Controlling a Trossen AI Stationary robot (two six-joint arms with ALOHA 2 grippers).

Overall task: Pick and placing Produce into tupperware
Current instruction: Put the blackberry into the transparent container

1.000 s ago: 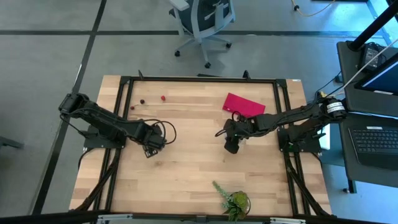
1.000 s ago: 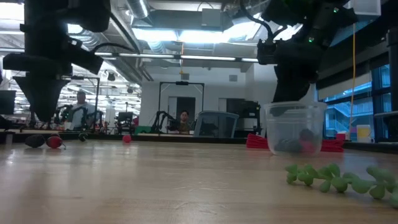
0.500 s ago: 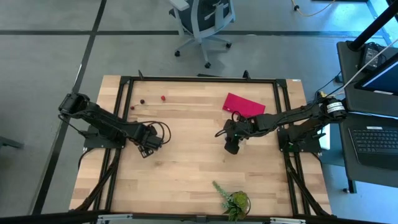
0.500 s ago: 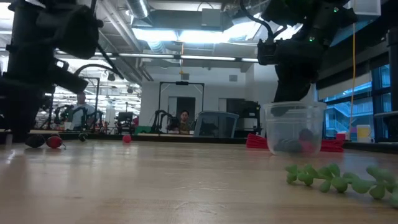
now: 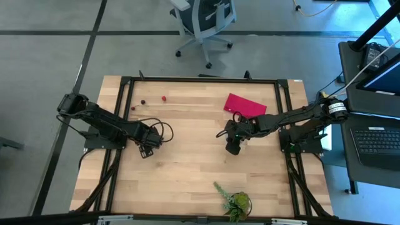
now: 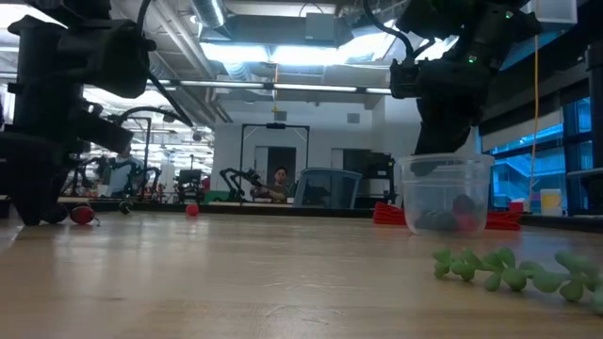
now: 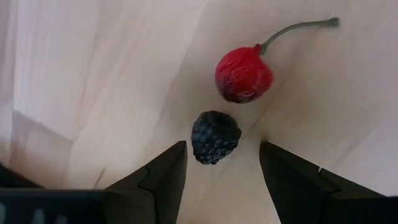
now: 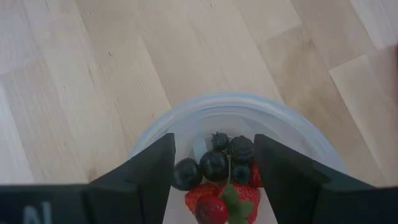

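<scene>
Left gripper (image 7: 222,163) lowered, blackberry (image 7: 215,136) between fingers

Even, bright overhead light is seen on the counter (image 5: 200,169) in the high view, with only soft shadows cast. In the low view, glare is thrown by ceiling strip lights (image 6: 283,52), the arms are rendered as near-black silhouettes, and the foreground green plant (image 6: 513,268) is slightly blurred. Wrist views are softly lit, the near fingers (image 7: 155,180) defocused.
</scene>
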